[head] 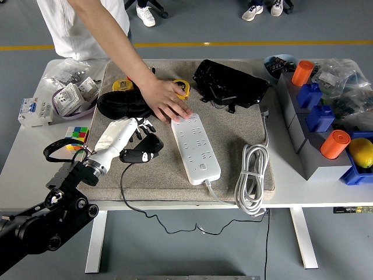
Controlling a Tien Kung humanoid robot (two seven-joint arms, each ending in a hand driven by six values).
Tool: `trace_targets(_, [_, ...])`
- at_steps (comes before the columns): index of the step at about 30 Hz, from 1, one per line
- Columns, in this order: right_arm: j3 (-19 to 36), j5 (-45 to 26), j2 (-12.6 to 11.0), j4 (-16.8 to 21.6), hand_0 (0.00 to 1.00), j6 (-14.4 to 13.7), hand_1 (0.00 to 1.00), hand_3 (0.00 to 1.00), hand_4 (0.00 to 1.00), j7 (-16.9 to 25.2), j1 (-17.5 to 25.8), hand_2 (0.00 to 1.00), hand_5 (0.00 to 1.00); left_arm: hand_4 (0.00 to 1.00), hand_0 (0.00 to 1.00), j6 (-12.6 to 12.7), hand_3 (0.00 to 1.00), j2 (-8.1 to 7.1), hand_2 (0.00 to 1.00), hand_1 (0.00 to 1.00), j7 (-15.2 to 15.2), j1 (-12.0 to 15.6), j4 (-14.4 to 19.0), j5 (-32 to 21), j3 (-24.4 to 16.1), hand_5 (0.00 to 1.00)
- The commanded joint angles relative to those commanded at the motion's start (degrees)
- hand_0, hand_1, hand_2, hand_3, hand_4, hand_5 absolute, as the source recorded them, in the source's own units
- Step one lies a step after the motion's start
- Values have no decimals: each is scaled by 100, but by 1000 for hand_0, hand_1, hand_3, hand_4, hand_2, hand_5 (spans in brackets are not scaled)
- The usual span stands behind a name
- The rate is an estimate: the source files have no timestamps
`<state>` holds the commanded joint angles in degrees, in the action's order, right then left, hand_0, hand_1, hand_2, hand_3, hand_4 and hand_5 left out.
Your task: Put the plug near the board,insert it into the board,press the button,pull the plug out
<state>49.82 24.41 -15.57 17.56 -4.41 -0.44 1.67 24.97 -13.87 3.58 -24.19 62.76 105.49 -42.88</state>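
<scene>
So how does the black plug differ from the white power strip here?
The plug is black, small and held in the robot's left hand; the power strip is white, long and lies flat on the mat. A person's hand presses the strip's far end; nobody else touches the plug. Both trail a cord.

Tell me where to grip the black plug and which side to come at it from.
Grip the black plug across its thick body, coming from the left, as the left hand already does. The body is held just above the mat, pointing right toward the white power strip, and its thin cable trails off its left end toward the table's near edge, so a grip from the left probably keeps the strip-facing end free.
</scene>
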Motion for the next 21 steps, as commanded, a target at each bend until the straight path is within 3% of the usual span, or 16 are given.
trace_targets(10, [-3, -9, -1, 0, 660, -2, 683, 578, 998, 3, 7, 678, 571, 919, 261, 51, 545, -42, 498, 420, 501, -400, 73, -365, 406, 2])
trace_targets(17, [2, -2, -6, 10, 661, 1, 683, 578, 998, 4, -13, 678, 571, 907, 262, -72, 539, 44, 491, 423, 795, -865, -40, -663, 862, 2])
trace_targets(21, [3, -12, -8, 6, 660, 1, 683, 579, 998, 4, -23, 678, 570, 893, 263, -121, 532, 160, 487, 426, 951, -1160, -270, -887, 1165, 2])
